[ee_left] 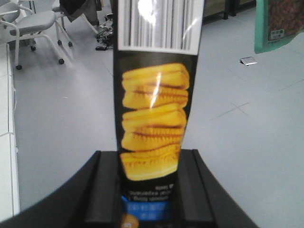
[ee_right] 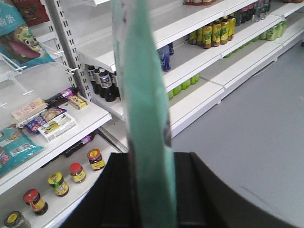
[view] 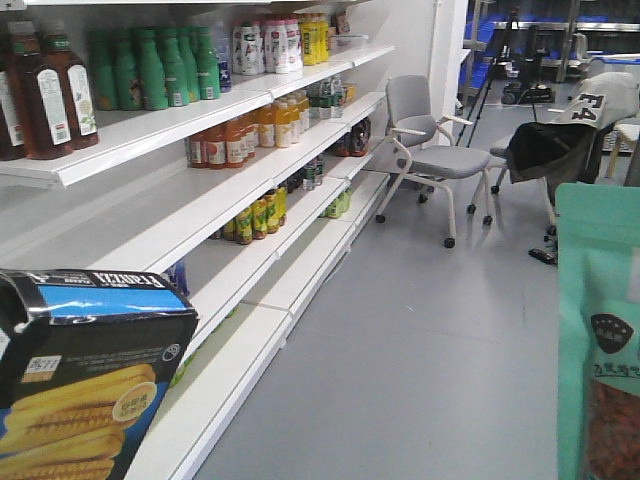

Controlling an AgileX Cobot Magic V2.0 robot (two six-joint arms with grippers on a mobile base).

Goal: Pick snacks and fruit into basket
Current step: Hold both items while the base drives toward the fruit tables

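Clamping narrowly, left gripper pinches the Franzzi box; right gripper, teal pouch.

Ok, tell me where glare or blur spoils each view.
Left wrist: white glare blots the barcode and streaks the Franzzi box, held in the left gripper. Right wrist: the teal pouch, edge-on in the right gripper, is soft. Front: slightly soft, no strong glare.

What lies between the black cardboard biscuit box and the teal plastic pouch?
Front view: white bottom shelf board, then bare grey floor, between box and pouch.
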